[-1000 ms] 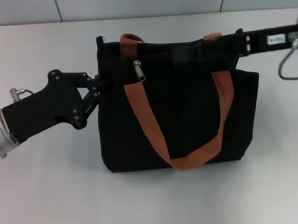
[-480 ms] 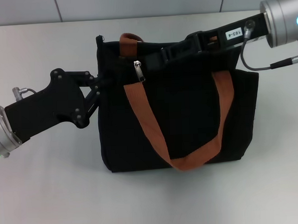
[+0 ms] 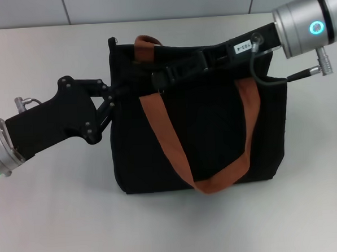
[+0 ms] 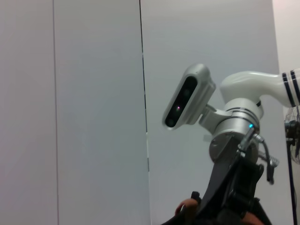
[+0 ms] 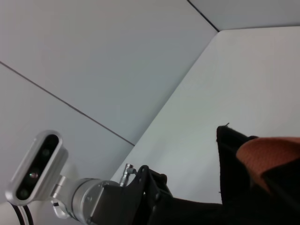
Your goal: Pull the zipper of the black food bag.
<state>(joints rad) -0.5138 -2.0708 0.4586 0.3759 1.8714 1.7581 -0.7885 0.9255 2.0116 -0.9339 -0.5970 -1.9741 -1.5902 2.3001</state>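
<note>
The black food bag [image 3: 209,141] stands upright on the white table, with orange-brown straps [image 3: 163,137] over its front. My left gripper [image 3: 112,96] is at the bag's upper left edge, and its fingers close together on the fabric there. My right gripper [image 3: 159,78] reaches in from the right along the bag's top edge. Its tip lies over the spot where the zipper pull was, so the zipper is hidden. The right wrist view shows the bag's corner [image 5: 230,140], a strap [image 5: 267,154] and my left gripper's body [image 5: 140,197].
The white table [image 3: 60,210] extends around the bag on all sides, with a grey wall behind it. The left wrist view shows my right arm [image 4: 236,187] and its wrist camera [image 4: 190,96] against the wall.
My right arm has moved left along the bag's top edge. Its tip now covers the silver zip pull, which showed before. The left arm and the bag have barely moved.
</note>
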